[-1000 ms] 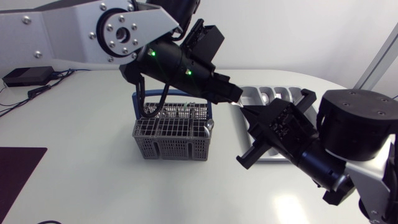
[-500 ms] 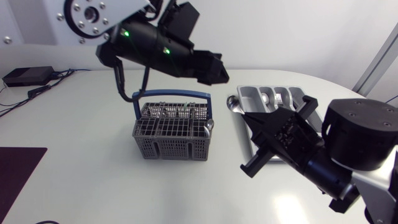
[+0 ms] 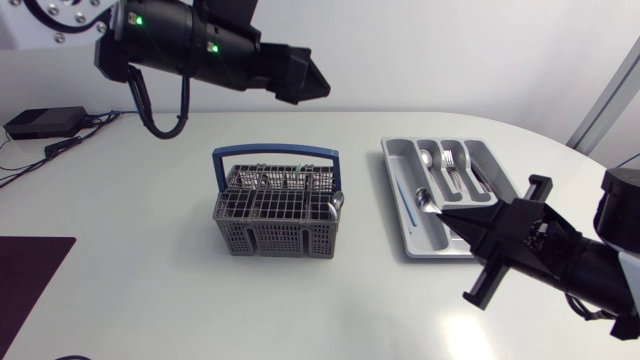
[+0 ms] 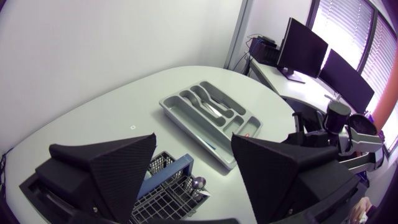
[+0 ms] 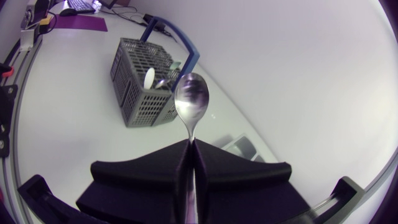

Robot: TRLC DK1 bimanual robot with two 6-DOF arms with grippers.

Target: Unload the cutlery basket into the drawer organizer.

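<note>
The grey cutlery basket (image 3: 273, 215) with a blue handle (image 3: 275, 154) stands mid-table, and some cutlery is still in it. To its right lies the grey drawer organizer (image 3: 393, 180), holding spoons and forks (image 3: 451, 163). My right gripper (image 3: 448, 214) hovers over the organizer's near end, shut on a spoon (image 5: 191, 99) whose bowl sticks out ahead of the fingertips (image 5: 180, 152). My left gripper (image 3: 318, 85) hangs high above the table's far side, open and empty. In the left wrist view its fingers (image 4: 106, 168) frame the basket (image 4: 168, 193), with the organizer (image 4: 208, 115) ahead.
A thin blue item (image 3: 404, 203) lies in the organizer's left compartment. A black box with cables (image 3: 45, 122) sits at the table's far left. A dark purple mat (image 3: 30, 270) covers the near left corner.
The left gripper let go of the spoon, opened, and rose back to the left. The right gripper kept the spoon and drew back toward the near right.
</note>
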